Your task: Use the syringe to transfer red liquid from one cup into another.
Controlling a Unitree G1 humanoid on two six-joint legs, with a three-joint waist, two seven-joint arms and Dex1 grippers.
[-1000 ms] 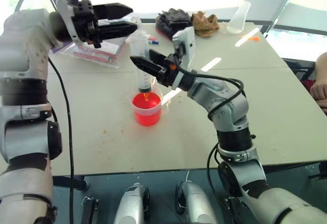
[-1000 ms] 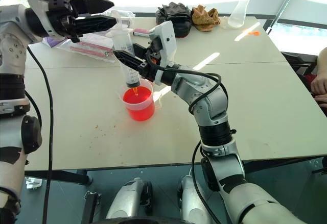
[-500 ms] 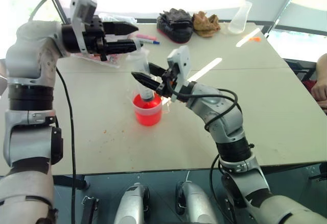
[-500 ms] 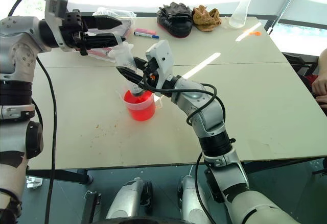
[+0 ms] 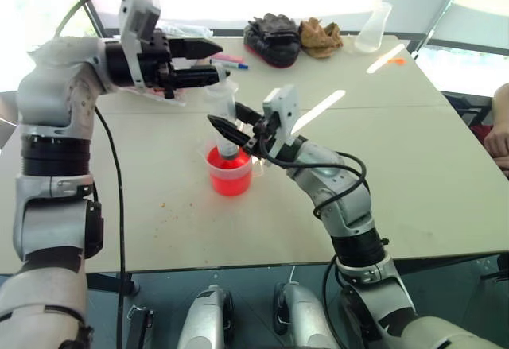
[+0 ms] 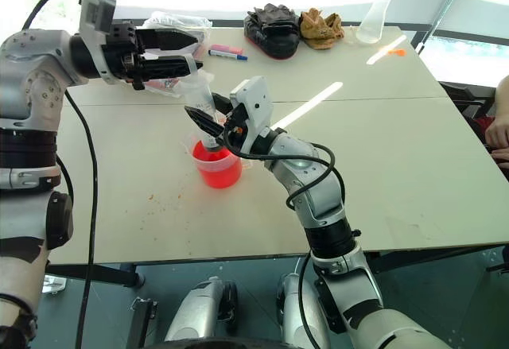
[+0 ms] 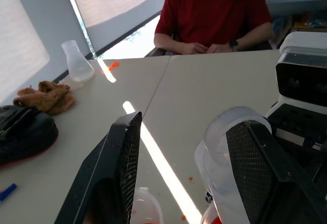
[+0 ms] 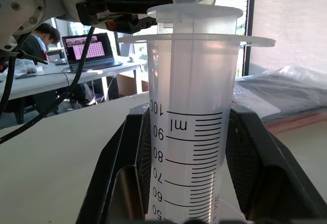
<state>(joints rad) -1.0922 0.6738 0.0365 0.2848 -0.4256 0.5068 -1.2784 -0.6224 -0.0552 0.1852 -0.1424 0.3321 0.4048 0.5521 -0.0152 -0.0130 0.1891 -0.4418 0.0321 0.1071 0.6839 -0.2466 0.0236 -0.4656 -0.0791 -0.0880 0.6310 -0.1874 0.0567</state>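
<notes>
Over the wide cup (image 5: pixel 230 172), syringe (image 5: pixel 225 118) upright, tip dipped in red liquid (image 5: pixel 229 179).
Right gripper (image 5: pixel 226 124) clamps its barrel; left gripper (image 5: pixel 208 61), jaws apart, has only its lower finger by the plunger (image 7: pixel 223 145) at 12 o'clock.

Table (image 5: pixel 413 150) w/ cup (image 5: pixel 230 176), flask (image 5: pixel 372 29), gloves (image 5: pixel 272 34).

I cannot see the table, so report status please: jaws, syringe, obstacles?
Right gripper shut on syringe, tip down in red cup. Left gripper open at plunger top. Nothing in the way.
</notes>
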